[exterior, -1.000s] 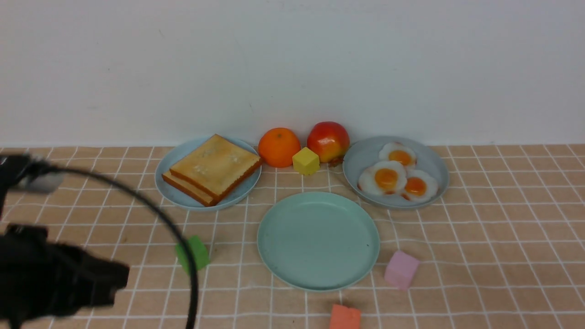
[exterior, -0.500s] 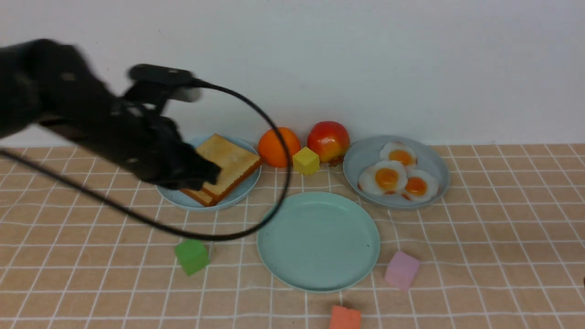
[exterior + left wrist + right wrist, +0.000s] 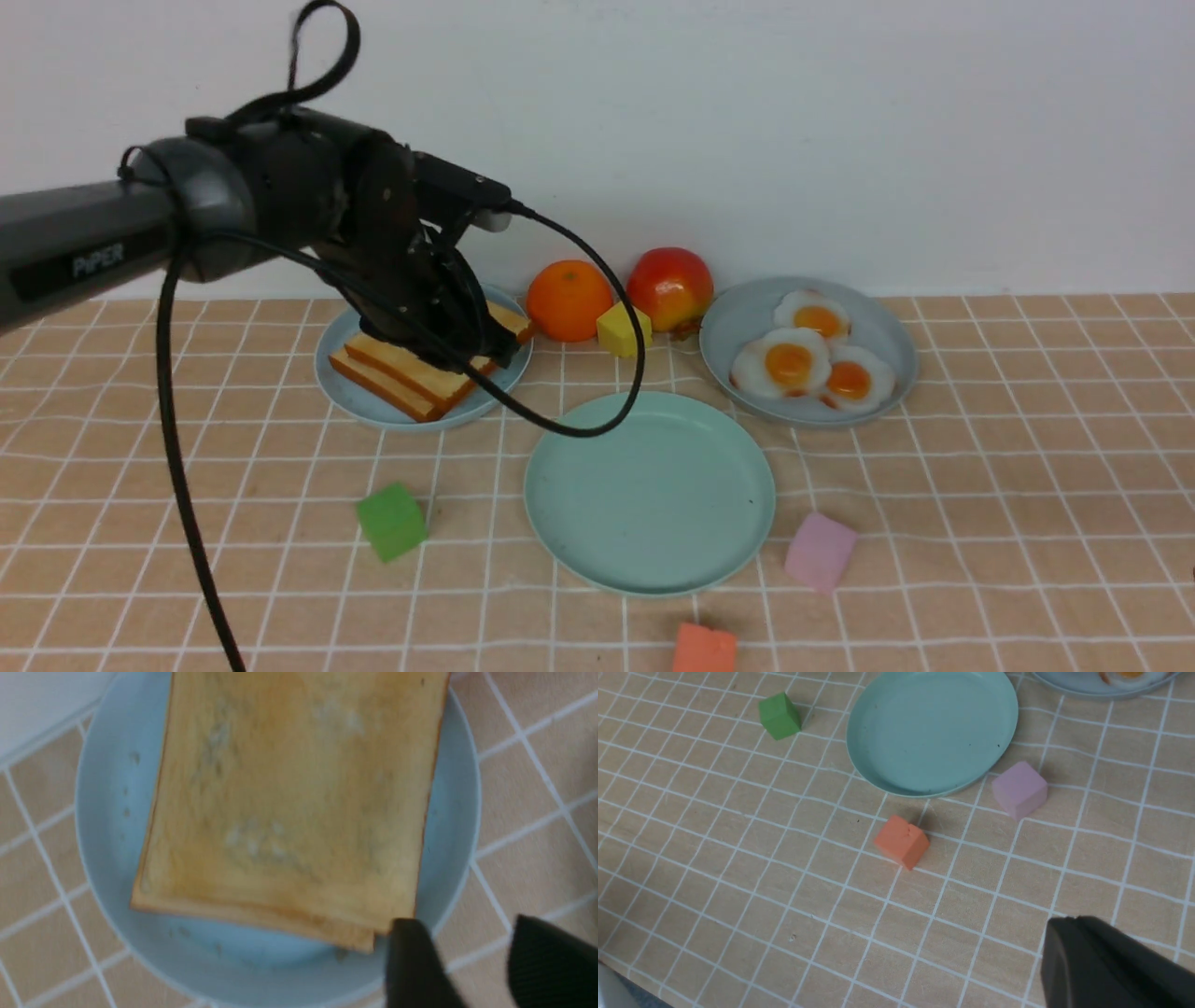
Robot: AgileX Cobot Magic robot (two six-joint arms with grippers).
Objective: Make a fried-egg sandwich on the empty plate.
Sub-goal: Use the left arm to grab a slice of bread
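Leftmost, the left arm (image 3: pixel 84 247) is stretching in over the checked tablecloth (image 3: pixel 1027 467), and the left gripper (image 3: pixel 467 940) is hanging over the two toast slices (image 3: pixel 411 381). Its jaws are standing well apart with cloth showing between them, and they are gripping nothing. One finger (image 3: pixel 411 956) is sitting at a corner of the stack, though I cannot tell whether it is touching.

The slices are lying stacked on the pale blue plate (image 3: pixel 347 397). Taking the mint-green plate (image 3: pixel 653 495) as the middle of the dial, that toast plate is sitting at ten o'clock. A green cube (image 3: pixel 392 521) is resting at nine o'clock, apart from the mint-green rim. An orange (image 3: pixel 568 301) is standing at eleven, a yellow cube (image 3: pixel 624 329) at twelve and just beside it, and an apple (image 3: pixel 670 289) just past twelve by the wall. An orange-red cube (image 3: pixel 705 649) is lying near six, and a pink cube (image 3: pixel 820 551) is sitting at four, close to the rim.

Between one and two o'clock, three fried eggs (image 3: pixel 791 362) are lying together on the grey-blue plate (image 3: pixel 738 322). Farthest right, the right gripper (image 3: pixel 1092 956) is hovering over bare cloth; its jaws are shut.
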